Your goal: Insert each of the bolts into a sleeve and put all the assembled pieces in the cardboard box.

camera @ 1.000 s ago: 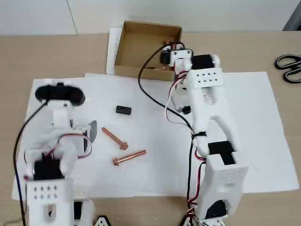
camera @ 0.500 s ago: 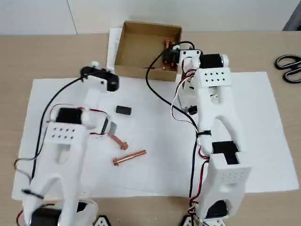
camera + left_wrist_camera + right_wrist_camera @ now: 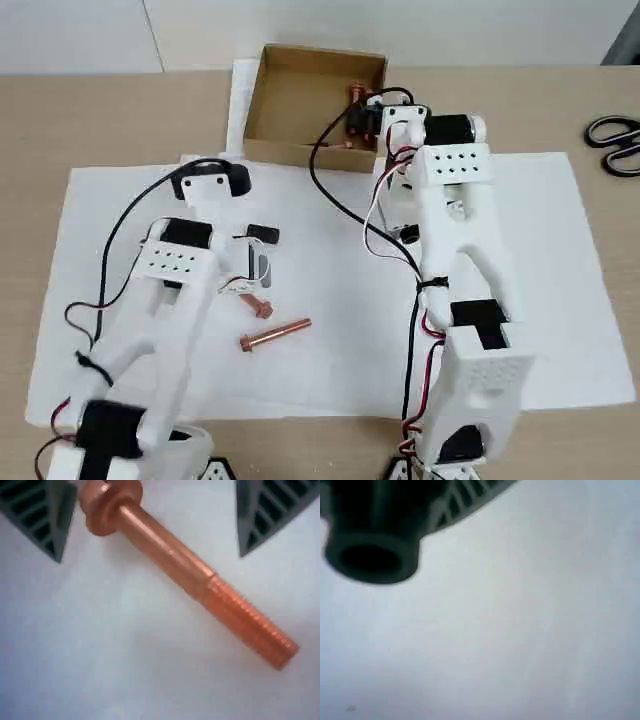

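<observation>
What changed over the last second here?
The left arm swung forward from its folded pose, bringing the open left gripper down astride the head of one bolt, not yet gripped. The right arm shifted slightly. The other bolt, loose sleeve and cardboard box stayed put.

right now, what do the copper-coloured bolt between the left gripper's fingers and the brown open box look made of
The copper-coloured threaded bolt looks like metal, perhaps copper-plated steel or solid copper: smooth shank with soft highlights, cut threads, flanged head. The brown open box looks like plain cardboard: matt, unprinted, thin folded walls.
</observation>
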### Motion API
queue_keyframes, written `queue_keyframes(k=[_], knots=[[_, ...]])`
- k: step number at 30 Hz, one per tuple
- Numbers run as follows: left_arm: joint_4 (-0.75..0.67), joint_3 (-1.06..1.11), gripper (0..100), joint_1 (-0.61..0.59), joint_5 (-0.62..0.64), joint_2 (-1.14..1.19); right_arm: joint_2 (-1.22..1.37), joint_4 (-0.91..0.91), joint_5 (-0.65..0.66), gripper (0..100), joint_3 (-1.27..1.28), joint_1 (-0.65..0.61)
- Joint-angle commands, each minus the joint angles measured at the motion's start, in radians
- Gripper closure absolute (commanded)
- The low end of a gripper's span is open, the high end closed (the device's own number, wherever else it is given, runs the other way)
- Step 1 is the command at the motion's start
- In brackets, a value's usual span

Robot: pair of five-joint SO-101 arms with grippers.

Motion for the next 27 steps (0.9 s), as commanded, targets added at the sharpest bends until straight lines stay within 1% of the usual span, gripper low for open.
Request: queue_keyframes(k=[1, 4, 7, 10, 14, 20, 27], knots=[[-0.012, -0.039, 79, 0.005, 0.009, 0.023, -0.07, 0.012, -0.009, 99.5, -0.051, 0.008], [0.012, -0.042, 79, 0.002, 0.021, 0.032, -0.07, 0.012, -0.009, 99.5, -0.051, 0.008], [0.029, -0.041, 79, 0.0, 0.095, 0.032, -0.07, 0.012, -0.011, 99.5, -0.051, 0.008], [0.008, -0.03, 79, 0.0, 0.138, 0.043, -0.07, 0.01, -0.011, 99.5, -0.051, 0.008], [-0.046, 0.008, 79, 0.005, 0.166, 0.075, -0.068, 0.01, -0.011, 99.5, -0.051, 0.008], [-0.161, 0.064, 79, 0.006, 0.166, 0.118, -0.068, 0.01, -0.011, 99.5, -0.051, 0.008], [-0.175, 0.058, 79, 0.008, 0.167, 0.112, -0.068, 0.01, -0.011, 99.5, -0.051, 0.008]])
